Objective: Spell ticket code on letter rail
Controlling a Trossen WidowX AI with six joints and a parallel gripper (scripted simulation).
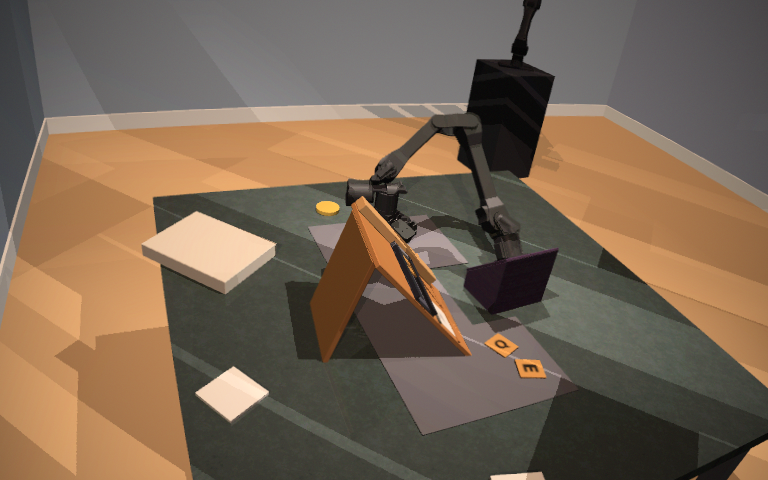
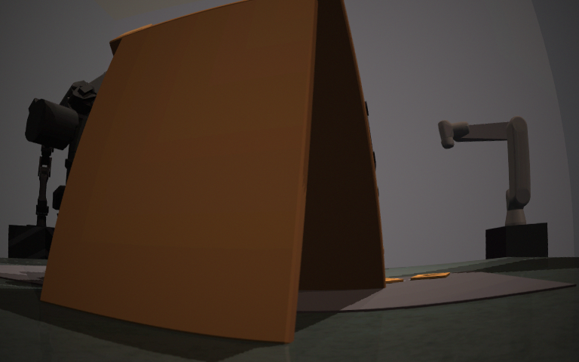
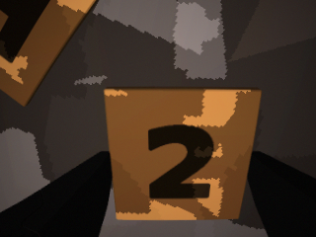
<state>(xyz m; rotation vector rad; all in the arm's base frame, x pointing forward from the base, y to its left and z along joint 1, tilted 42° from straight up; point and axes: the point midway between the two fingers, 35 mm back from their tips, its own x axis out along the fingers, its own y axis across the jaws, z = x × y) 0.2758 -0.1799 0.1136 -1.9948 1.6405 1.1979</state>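
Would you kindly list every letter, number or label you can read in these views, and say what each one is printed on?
"2": orange tile between the gripper fingers, wrist view.
"Q": orange tile lying on the grey mat beside the board.
"E": orange tile next to it.
Partly cut off, perhaps "F": tile at the wrist view's upper left.
Ticket and rail on the board: too small to read.
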